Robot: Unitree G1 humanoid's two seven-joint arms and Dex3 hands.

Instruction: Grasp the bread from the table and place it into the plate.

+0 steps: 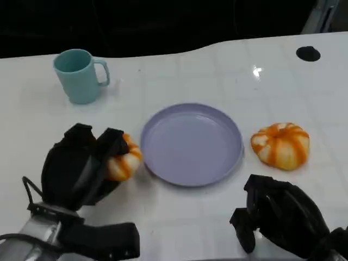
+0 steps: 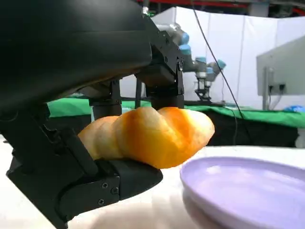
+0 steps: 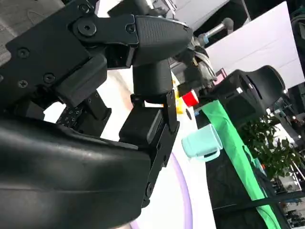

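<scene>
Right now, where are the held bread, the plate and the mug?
held bread (image 2: 152,136): left wrist view, middle of its glazed crust.
plate (image 1: 231,128): head view, right part of the rim.
mug (image 1: 79,79): head view, side wall of the teal body.

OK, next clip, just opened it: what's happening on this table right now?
The robot's left hand grips a bread roll beside the purple plate, just off its rim. The left wrist view shows the roll clamped between fingers, and nothing lies in the plate yet. The right hand sits near the table's front edge, holding nothing. A second, larger bread lies untouched on the table on the plate's other side, and a teal mug stands further back.
</scene>
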